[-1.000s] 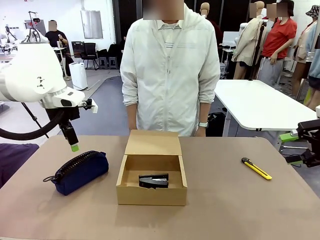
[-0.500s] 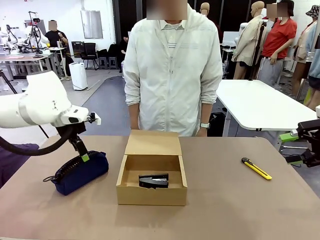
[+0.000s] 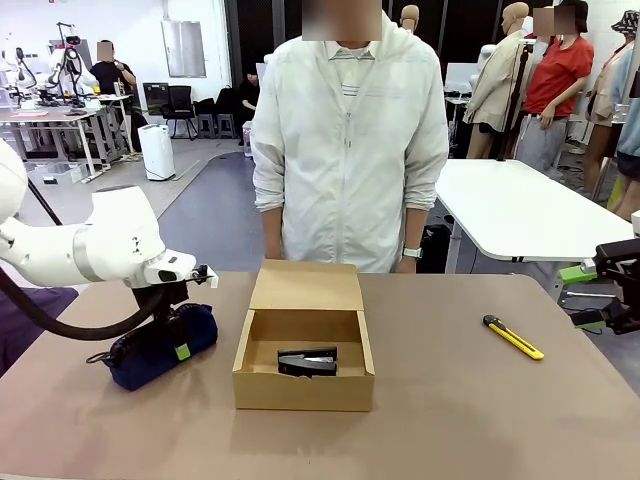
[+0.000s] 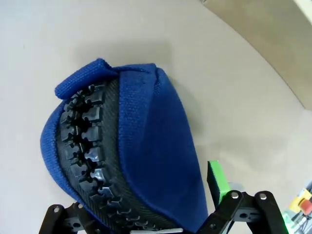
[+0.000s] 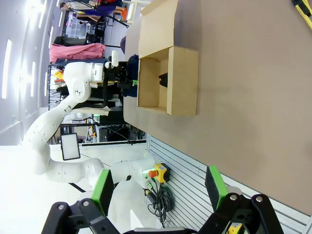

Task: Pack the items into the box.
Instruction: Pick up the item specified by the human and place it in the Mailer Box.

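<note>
Two pairs of fingers, both spread as wide as they go, and neither has hold of anything. Your left fingers [image 4: 141, 209] are down astride the navy pouch [image 4: 146, 136]. It lies on the surface [image 3: 450, 400] between them, zip uppermost, with one green pad [image 4: 217, 180] just beside its flank; you cannot tell whether that pad touches the fabric. Just past those fingers, on the side away from the pouch's ring end, sits the cardboard box [image 3: 300, 388]. Its flap lid [image 3: 306, 286] is folded back toward the person [image 3: 345, 150], and the black stapler-like tool [image 3: 307, 361] lies on its floor. Your right fingers [image 5: 158, 187] hang empty at the side of the surface, well apart from the box. The yellow utility knife [image 3: 513, 337] lies between them and the box. The person stands at the far edge, just behind the open lid.
</note>
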Controlling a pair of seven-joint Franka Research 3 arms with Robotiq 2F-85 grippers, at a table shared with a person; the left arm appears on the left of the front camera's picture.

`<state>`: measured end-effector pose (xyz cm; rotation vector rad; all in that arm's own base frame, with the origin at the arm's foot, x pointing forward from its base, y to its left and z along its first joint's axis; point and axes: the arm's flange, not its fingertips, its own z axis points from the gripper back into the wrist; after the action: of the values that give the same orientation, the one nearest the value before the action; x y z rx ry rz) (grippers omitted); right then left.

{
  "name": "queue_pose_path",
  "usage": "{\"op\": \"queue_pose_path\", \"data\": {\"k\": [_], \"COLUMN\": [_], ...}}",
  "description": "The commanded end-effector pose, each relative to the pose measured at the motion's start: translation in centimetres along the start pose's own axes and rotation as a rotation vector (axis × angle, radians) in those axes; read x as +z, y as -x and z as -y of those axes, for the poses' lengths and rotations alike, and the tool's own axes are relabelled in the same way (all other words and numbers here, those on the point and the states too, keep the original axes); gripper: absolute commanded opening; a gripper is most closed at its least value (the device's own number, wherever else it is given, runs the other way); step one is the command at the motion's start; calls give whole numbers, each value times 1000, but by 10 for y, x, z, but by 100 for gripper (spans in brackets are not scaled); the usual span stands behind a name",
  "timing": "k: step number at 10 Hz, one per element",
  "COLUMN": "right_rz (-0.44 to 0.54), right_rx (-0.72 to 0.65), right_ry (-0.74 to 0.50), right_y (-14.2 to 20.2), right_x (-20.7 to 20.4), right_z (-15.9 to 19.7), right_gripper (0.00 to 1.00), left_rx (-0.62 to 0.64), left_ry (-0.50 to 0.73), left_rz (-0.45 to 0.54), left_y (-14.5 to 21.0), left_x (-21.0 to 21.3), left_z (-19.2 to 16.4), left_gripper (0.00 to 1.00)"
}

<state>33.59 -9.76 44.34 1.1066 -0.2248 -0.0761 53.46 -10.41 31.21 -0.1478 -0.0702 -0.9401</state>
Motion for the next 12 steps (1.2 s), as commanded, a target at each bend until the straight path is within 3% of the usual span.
{"op": "queue_pose_path", "data": {"k": [1,2,3,9,12], "right_rz": [-14,-14,-14,-14,-14], "right_rx": [-10,-10,-10,-10,-10], "right_ry": [5,5,5,5,5], "right_y": [0,0,0,0,0], "right_x": [4,4,4,4,4], "right_z": [-3,-3,-3,-3,-3], "right_gripper": [100,100,100,100,100], "left_rx": [34,37,44,119,142], "left_ry": [-15,-11,-18,-29,-44], "left_rz": [-31,-41,-49,-47,-36], "left_y": [-2,-1,-1,6,11], "left_x": [4,3,3,14,54], "left_z": [-7,-7,-7,-8,-5], "left_gripper": [100,41,0,0,0]}}
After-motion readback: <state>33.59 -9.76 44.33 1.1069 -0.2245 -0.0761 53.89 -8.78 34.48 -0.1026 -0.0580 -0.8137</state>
